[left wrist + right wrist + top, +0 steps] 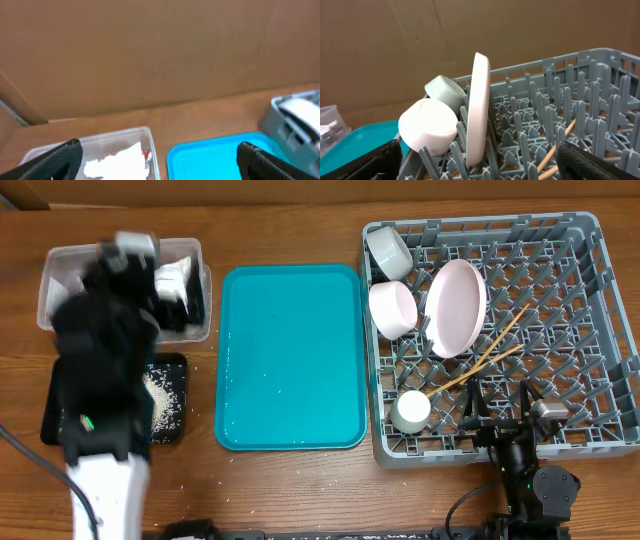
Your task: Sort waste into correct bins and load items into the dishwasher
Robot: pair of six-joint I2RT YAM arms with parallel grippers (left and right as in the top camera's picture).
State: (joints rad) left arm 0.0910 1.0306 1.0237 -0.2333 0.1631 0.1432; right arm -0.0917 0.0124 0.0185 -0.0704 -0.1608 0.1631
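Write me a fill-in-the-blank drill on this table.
The chopsticks lie in the ____ dish rack.
The rice grains lie on the ____.
The large plate stands on its ____.
The teal tray lies ____ the clear tub and the dish rack.
Missing words: grey; black tray; edge; between.

We're seeing tub (203, 280) sitting behind flat tray (177, 432) left, big tray (290, 360) lying centre, rack (600, 300) right holding dishes (457, 305), chopsticks (498, 338).
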